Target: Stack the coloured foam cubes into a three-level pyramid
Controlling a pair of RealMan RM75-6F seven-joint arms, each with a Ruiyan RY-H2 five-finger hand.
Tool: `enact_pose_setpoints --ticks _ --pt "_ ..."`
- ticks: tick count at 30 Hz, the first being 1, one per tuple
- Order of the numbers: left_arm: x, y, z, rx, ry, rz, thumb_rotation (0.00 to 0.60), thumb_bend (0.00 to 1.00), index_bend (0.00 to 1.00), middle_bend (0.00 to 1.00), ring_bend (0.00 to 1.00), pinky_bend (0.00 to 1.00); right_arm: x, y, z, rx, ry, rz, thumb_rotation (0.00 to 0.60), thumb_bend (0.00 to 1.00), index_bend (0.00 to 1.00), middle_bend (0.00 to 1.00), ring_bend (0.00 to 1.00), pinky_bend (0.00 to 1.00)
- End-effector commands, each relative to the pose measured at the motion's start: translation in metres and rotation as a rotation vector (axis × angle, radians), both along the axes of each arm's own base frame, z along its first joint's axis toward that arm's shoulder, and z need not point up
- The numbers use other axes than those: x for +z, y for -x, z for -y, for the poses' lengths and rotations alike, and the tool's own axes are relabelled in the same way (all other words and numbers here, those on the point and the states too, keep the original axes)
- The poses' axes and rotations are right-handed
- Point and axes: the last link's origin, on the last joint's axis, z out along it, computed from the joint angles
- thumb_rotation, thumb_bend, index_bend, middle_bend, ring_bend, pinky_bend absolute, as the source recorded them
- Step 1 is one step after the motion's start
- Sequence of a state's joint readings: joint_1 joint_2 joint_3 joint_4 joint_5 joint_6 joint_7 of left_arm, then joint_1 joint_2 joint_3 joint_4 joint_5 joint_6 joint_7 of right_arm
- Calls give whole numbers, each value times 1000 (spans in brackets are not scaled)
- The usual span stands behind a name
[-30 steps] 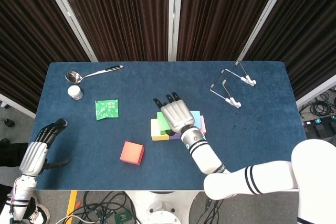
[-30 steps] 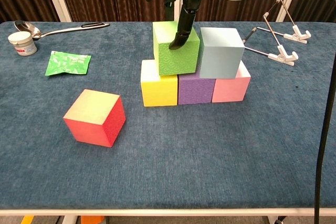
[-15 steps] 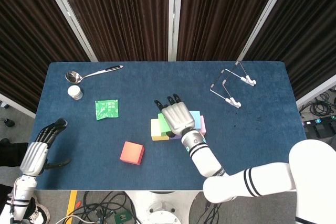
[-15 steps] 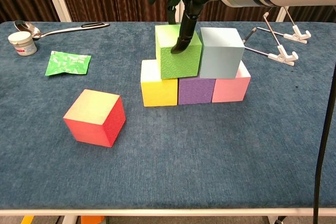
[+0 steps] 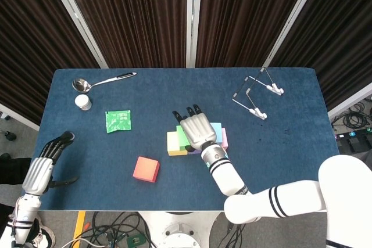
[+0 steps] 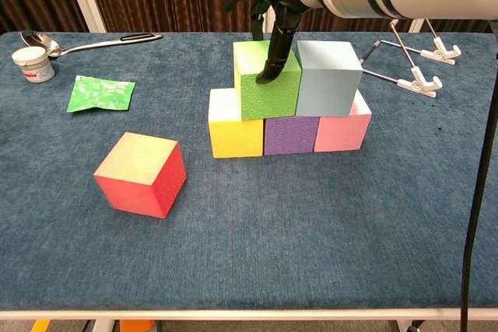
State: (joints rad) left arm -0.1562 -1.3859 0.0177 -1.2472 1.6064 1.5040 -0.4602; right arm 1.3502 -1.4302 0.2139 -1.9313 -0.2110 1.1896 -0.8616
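Observation:
Yellow (image 6: 233, 131), purple (image 6: 289, 134) and pink (image 6: 341, 131) cubes form a row on the blue table. On top of that row sit a green cube (image 6: 261, 95) and a light-blue cube (image 6: 331, 75), side by side and touching. My right hand (image 6: 272, 1) reaches down from above and holds the green cube, thumb on its front face and fingers over its back; in the head view this hand (image 5: 196, 129) covers most of the stack. A red cube (image 6: 140, 172) lies alone at the front left. My left hand (image 5: 43, 164) hovers empty at the table's left edge, fingers apart.
A green packet (image 6: 99, 92), a white jar (image 6: 33, 64) and a metal ladle (image 6: 78, 40) lie at the back left. A wire rack (image 6: 412, 75) stands at the back right, close behind the pink cube.
The green cube has slid to the right under my right hand until it meets the light-blue cube. The left hand has stayed put.

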Motion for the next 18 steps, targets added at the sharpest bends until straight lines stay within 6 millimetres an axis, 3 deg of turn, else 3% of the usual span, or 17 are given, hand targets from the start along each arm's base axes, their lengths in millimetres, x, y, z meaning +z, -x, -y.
enact_pose_setpoints --ticks 1,18 --pt "0 0 0 0 1 0 600 0 146 87 0 77 0 0 1 0 2 3 600 125 0 555 72 0" --pt "0 1 1 4 1 2 600 0 146 88 0 77 -1 0 1 -18 -2 3 600 101 0 531 71 0"
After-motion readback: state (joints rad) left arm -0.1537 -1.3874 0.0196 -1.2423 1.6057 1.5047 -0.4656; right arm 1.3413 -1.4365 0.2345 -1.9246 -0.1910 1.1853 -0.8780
